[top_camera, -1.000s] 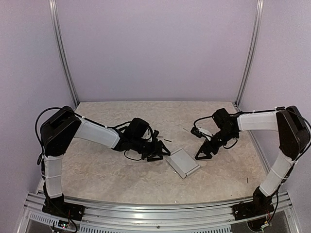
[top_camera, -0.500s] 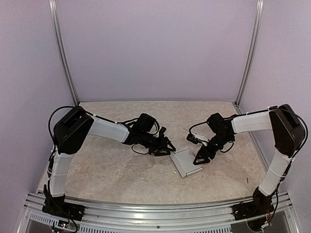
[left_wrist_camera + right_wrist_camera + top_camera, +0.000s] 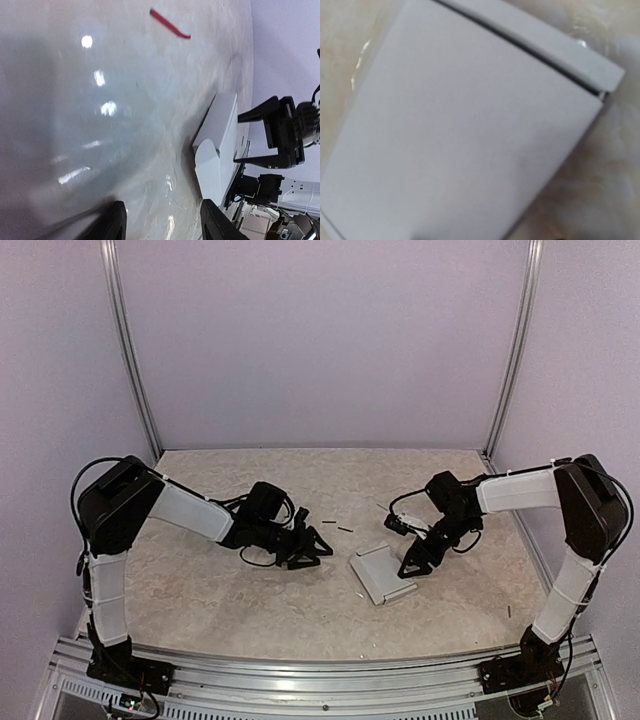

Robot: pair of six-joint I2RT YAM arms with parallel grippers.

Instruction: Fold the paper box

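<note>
Paper box [image 3: 380,575] flat on marbled table [image 3: 230,605], left gripper [image 3: 325,548] near its 9 o'clock — jaws spread, empty — right gripper [image 3: 411,567] at its 3 o'clock edge, jaws parted, holding nothing

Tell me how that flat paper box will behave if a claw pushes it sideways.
The paper box lies low and flat, so it will probably slide, not tip. The table shows glossy reflections, so it may skate easily. It looks like thin card with a gap along one edge, so a squeeze could buckle it.
</note>
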